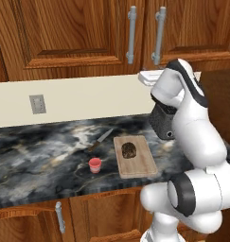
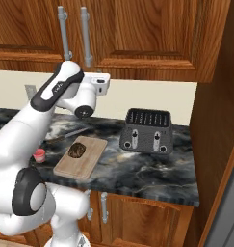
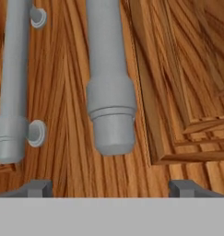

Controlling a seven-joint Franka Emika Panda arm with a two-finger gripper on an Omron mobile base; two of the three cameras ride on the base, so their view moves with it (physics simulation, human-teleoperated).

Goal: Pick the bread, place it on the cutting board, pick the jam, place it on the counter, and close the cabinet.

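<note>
The cabinet [image 1: 69, 33] is reddish-brown wood with grey handles [image 1: 131, 34]. The counter [image 1: 36, 156] is dark grey-black marble with white and tan veins. The cutting board [image 1: 140, 163] is light tan, the bread [image 1: 128, 150] speckled brown-black, the jam [image 1: 94, 165] pink-red.

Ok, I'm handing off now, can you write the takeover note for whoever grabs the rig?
Claw: open, nothing in it, up at the cabinet door handles.
Bread: on the cutting board, done.
Jam: standing on the counter left of the board, done.
Cabinet: doors look shut in both base views, handles side by side.
Left: confirm the doors are fully flush, then back the arm away.
</note>
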